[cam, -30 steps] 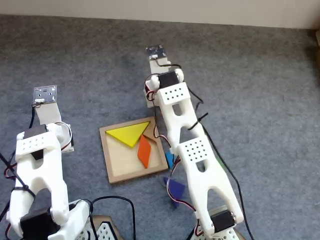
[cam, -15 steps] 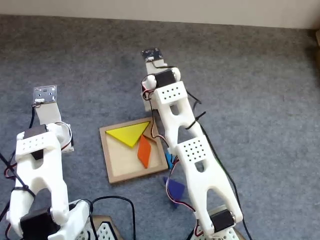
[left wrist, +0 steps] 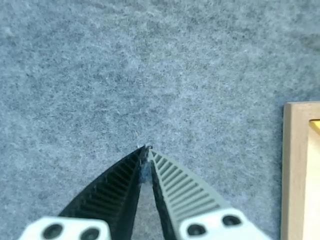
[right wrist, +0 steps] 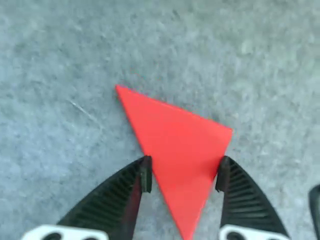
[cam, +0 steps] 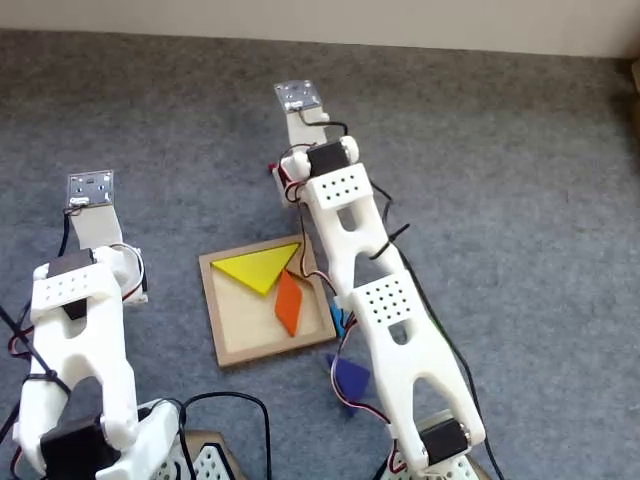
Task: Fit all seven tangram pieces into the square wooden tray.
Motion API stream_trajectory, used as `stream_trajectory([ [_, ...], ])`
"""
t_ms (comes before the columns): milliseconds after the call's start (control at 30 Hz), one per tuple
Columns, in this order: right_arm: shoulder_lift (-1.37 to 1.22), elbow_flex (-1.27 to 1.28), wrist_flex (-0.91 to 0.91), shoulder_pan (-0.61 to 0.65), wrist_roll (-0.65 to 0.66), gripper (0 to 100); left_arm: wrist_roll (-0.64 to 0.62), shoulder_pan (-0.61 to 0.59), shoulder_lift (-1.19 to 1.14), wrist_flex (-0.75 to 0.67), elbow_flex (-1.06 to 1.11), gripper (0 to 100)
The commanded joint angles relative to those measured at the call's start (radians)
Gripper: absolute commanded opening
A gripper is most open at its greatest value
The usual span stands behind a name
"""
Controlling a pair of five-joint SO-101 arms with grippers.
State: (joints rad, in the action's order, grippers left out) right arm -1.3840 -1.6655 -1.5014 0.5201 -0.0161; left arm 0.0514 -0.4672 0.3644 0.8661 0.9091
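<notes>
Purple piece (cam: 350,378) partly beneath right arm (cam: 385,300)

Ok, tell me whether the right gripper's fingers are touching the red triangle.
Cannot tell. In the right wrist view the fingers straddle the red triangle, tips right at its edges, but contact or a sliver of gap isn't plain.

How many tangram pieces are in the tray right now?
2. Yellow triangle along the tray's far edge; orange piece just nearer, toward the right arm. That arm covers the tray's right edge, so another could be hidden.
</notes>
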Motion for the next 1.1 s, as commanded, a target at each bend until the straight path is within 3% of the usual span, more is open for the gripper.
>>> stream_trajectory([
  [0, 0.081, -0.116, 0.033, 0.025, 0.006, 21.0, 0.011, -0.013, 0.002, -0.011, -0.002, 1],
  [267, 0.14, -0.116, 0.038, 0.031, 0.006, 20.7, 0.011, -0.013, 0.002, -0.011, -0.002, 1],
  [600, 0.031, -0.116, 0.383, 0.068, 0.005, 20.7, 0.012, -0.013, 0.002, -0.011, -0.002, 1],
  [700, -0.053, -0.116, 0.412, 0.074, 0.006, 20.6, 0.012, -0.013, 0.002, -0.011, -0.001, 1],
  [867, -0.108, -0.116, 0.283, 0.041, 0.005, 20.6, 0.012, -0.013, 0.002, -0.011, 0.008, 1],
  [1067, -0.039, -0.116, -0.102, 0.025, 0.003, 20.6, 0.012, -0.013, 0.002, -0.011, 0.008, 1],
])
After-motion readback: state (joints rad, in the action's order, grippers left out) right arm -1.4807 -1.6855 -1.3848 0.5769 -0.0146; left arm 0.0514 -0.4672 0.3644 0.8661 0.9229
